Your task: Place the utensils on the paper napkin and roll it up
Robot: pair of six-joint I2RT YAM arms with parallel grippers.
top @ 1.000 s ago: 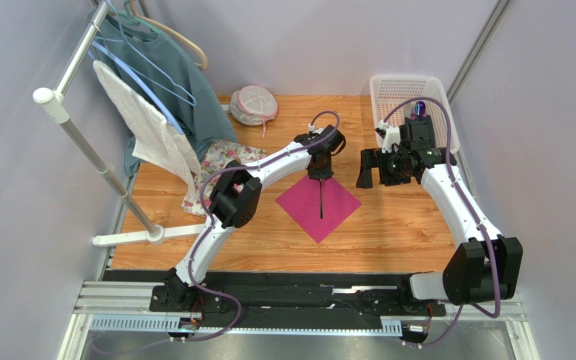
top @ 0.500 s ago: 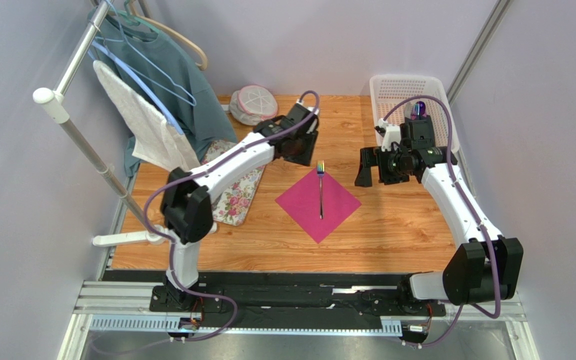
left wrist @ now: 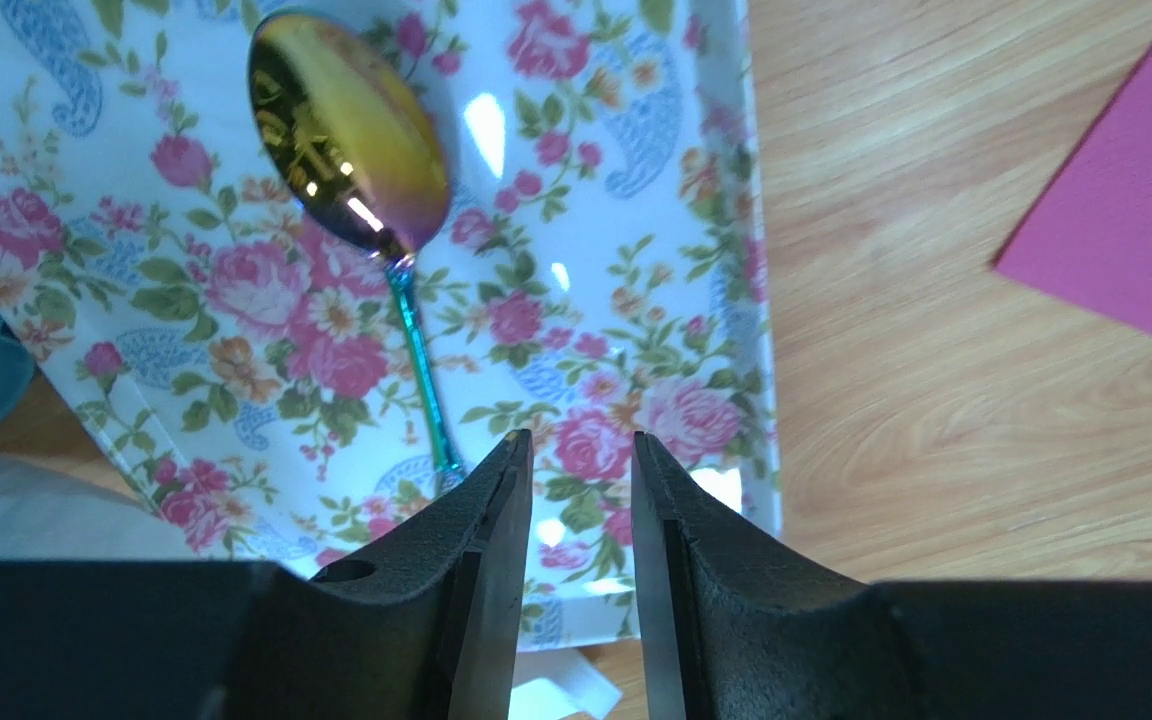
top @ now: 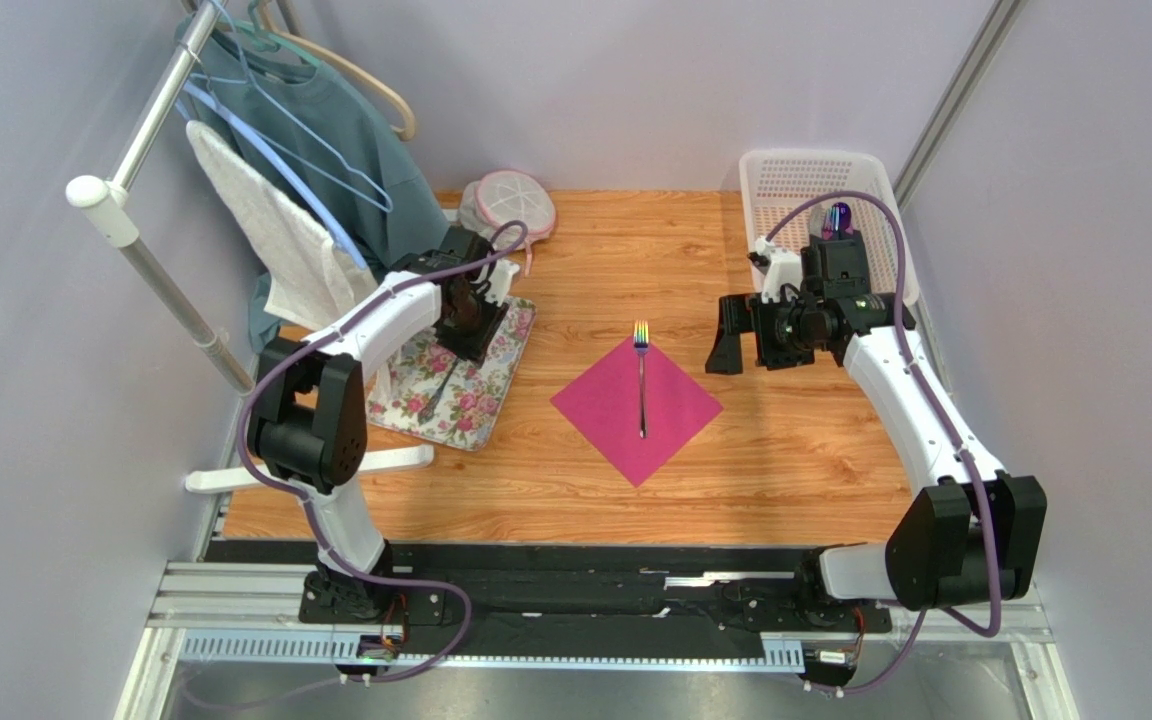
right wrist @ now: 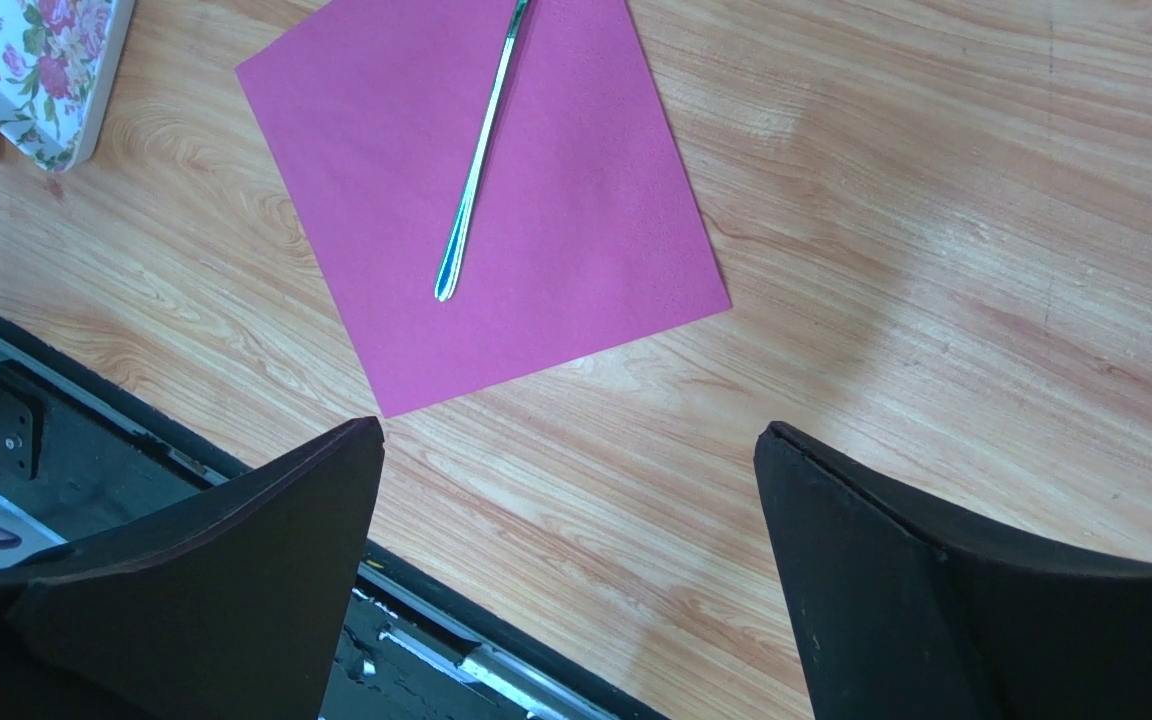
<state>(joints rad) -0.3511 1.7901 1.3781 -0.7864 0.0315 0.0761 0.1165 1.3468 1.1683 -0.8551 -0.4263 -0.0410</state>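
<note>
Locating the fork (top: 641, 383): you find it corner to corner on the paper napkin (top: 675, 408), at the middle of the bench (top: 793, 450). The spoon (left wrist: 349, 135) lies on the floral tray (left wrist: 612, 300) by the left edge. The left gripper (left wrist: 575, 465) is above its handle end, narrowly parted and empty. The right gripper (right wrist: 567, 432) is spread wide.

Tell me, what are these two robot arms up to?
They are setting cutlery on a pink napkin to roll it up. The fork lies on the napkin, its prongs poking past the far corner. The left claw, slightly parted and empty, hangs over a floral tray, close to the handle of the spoon lying there, probably about to pick it up. The right claw waits wide open above the table beside the napkin, holding nothing.
</note>
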